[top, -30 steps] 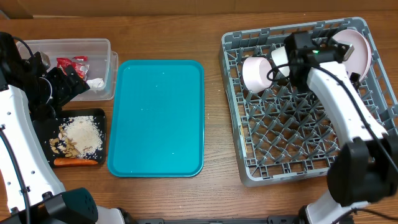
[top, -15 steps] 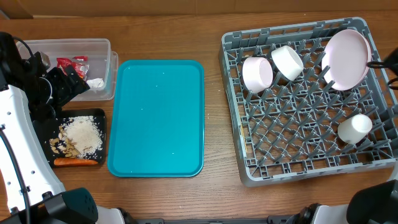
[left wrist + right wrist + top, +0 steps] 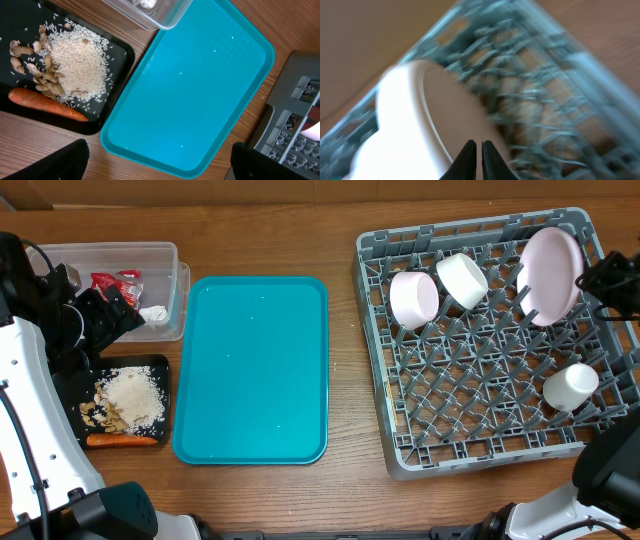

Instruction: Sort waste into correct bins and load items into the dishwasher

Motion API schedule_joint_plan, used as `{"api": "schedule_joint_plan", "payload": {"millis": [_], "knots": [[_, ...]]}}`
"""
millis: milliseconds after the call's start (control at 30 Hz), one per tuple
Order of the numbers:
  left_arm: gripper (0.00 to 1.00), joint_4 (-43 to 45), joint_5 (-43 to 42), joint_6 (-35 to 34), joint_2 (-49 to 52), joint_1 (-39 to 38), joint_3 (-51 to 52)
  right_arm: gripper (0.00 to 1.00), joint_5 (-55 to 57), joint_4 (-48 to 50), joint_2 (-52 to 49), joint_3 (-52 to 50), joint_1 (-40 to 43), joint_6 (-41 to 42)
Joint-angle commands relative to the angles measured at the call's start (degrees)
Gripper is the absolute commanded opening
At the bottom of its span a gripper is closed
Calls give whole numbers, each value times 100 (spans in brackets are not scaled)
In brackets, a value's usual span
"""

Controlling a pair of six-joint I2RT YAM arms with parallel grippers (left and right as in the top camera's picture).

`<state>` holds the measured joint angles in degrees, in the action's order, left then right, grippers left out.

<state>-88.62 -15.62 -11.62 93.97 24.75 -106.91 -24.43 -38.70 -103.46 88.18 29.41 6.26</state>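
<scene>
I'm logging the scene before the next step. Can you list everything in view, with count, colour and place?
Serving tray: 1, teal, centre of table.
Bin: 1, clear plastic, far left; holds red wrappers and a white paper wad.
Food tray: 1, black, in front of the bin; holds rice, brown bits and an orange carrot.
Dish rack: 1, grey, right.
Plate: 1, pink, on edge, rack's far right.
Pink cup: 1, rack's far left.
White cups: 2, one beside the pink cup, one at rack's right.
Table: 1, brown wood.
Left end effector: open, far left.
Right end effector: shut, near the plate.
</scene>
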Motion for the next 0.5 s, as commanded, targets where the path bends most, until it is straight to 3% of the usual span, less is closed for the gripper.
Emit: {"api": "schedule_joint_plan", "payload": {"millis": [0,467], "knots": [[92,-11,-24,136,-11,-42,-46,9,-1043,-105,55,109,2,-481],[93,-20,83,133,-11,-42,-46,36,-1211,-1069,81,109,9,-820]]}}
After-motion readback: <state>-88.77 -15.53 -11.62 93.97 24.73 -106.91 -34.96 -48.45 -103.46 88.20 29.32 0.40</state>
